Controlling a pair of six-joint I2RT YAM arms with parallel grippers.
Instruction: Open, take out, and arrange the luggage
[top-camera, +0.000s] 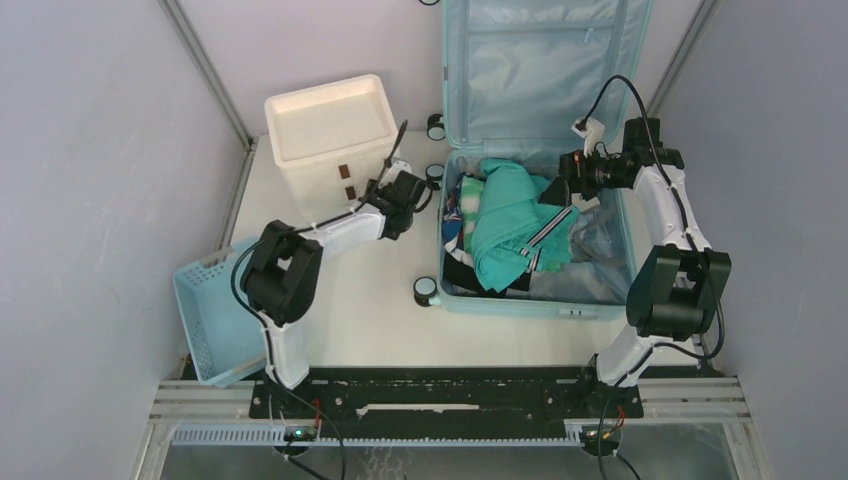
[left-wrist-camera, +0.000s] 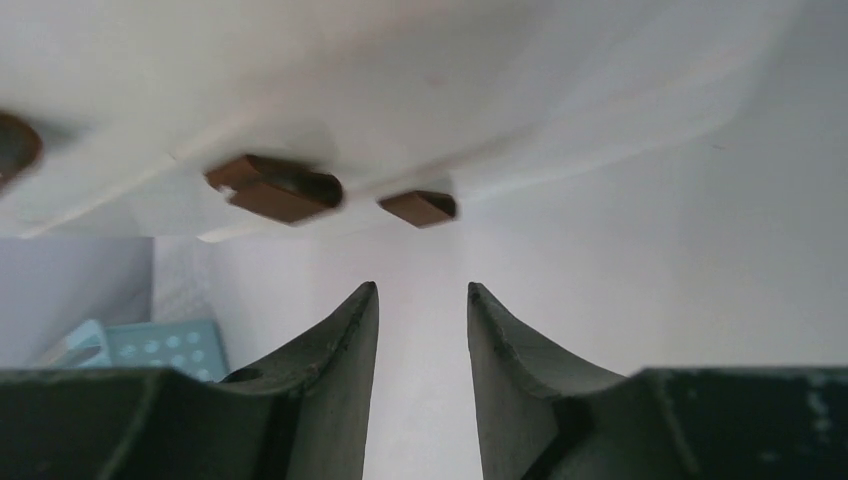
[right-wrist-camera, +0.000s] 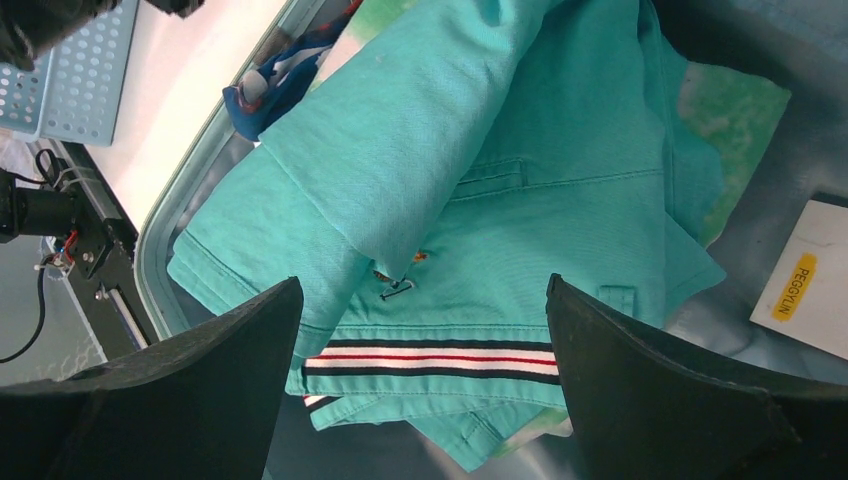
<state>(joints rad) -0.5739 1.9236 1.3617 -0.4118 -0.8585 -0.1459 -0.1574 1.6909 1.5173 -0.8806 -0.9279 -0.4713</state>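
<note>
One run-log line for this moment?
light-blue hard-shell suitcase: open, clothes inside | right gripper: open over teal garment | left gripper: empty, beside white drawer unit

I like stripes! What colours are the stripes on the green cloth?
Black, white and red stripes; best in the right wrist view.

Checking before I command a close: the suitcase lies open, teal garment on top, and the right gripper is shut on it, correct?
No. The suitcase is open with the teal garment on top, but the right gripper is not shut on it: the right wrist view shows it wide open above the garment.
</note>
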